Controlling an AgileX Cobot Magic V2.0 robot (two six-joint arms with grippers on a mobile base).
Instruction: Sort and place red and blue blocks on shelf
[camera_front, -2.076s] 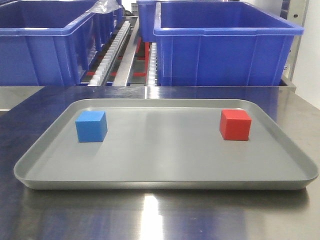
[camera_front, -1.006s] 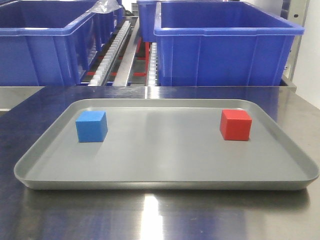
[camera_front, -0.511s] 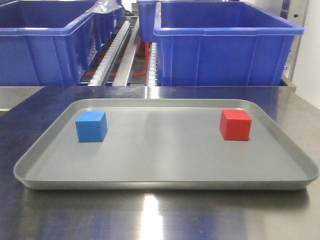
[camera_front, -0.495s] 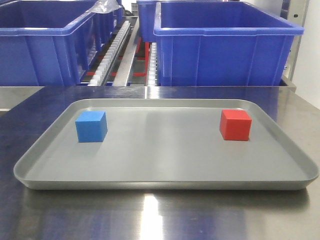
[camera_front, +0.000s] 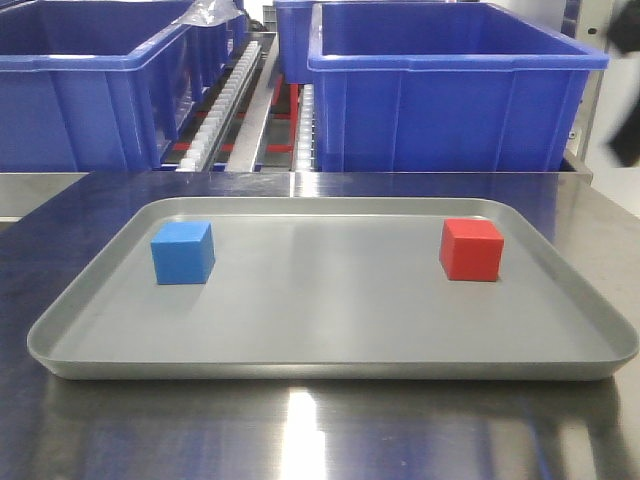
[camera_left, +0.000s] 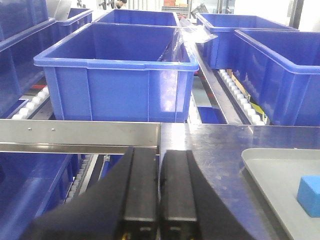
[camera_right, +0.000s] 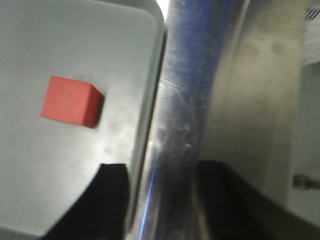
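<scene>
Well apart lie matte red cube (camera_front: 471, 250), blue cube (camera_front: 183, 253); left gripper (camera_left: 159, 156) clenched, right gripper (camera_right: 163, 174) released.

Matte black left end effector (camera_left: 160, 155), flat rectangular fingers (camera_left: 142, 185), blurred black right end effector (camera_right: 162, 175)

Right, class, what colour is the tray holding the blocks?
Grey; the tray shows best in the front-facing view.
</scene>
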